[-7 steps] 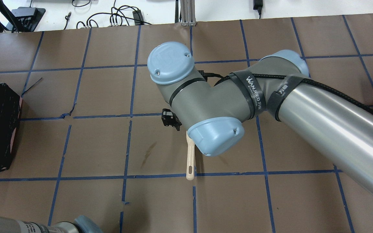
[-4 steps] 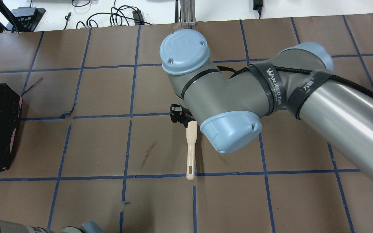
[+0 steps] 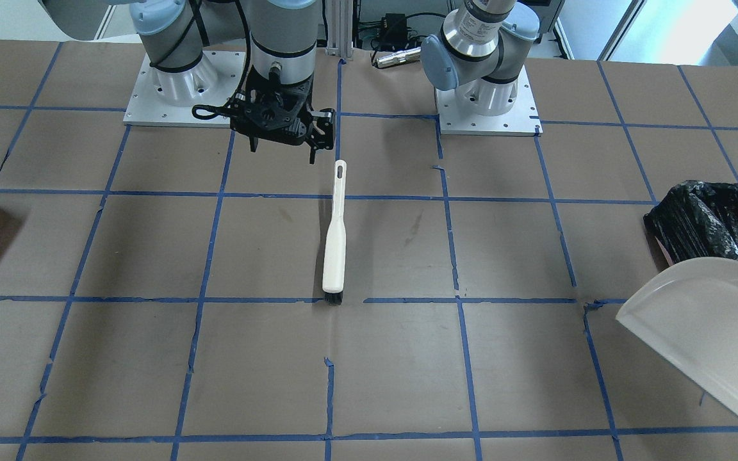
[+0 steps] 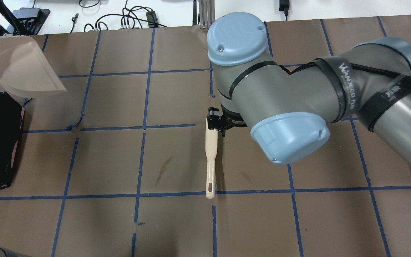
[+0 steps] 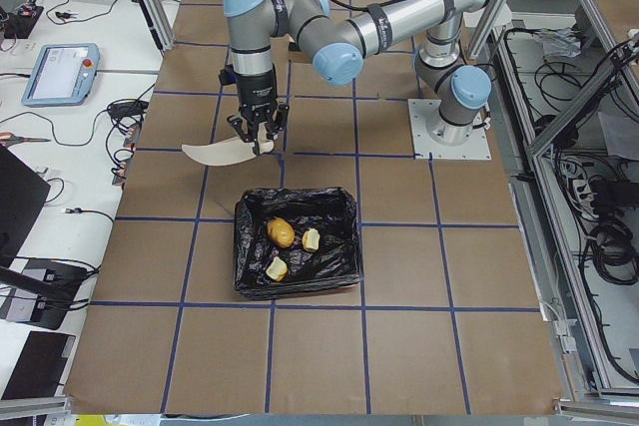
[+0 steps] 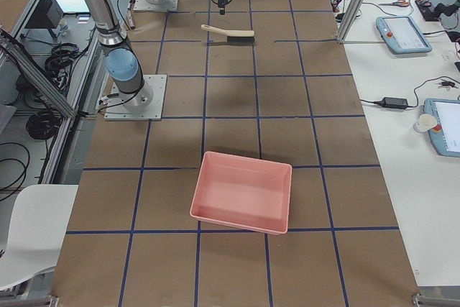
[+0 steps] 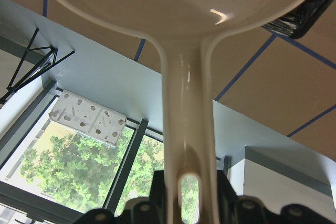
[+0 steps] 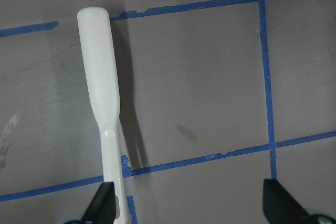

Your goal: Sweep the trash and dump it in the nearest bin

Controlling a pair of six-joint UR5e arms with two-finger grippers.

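One dustpan (image 4: pixel 23 67), clamped by left gripper (image 5: pixel 257 143), hangs near bin (image 5: pixel 296 194) rim; right gripper (image 8: pixel 191 206) seemingly wide beside brush (image 8: pixel 100 77).

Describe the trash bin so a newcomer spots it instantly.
On the brown table, go to the end on the robot's left. The bin there is a box lined with crinkled black plastic, food pieces inside; the other container is a bare pink tray.

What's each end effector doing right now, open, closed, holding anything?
Left end effector: closed on the dustpan handle.
Right end effector: open, holding nothing; the brush lies loose beneath it.
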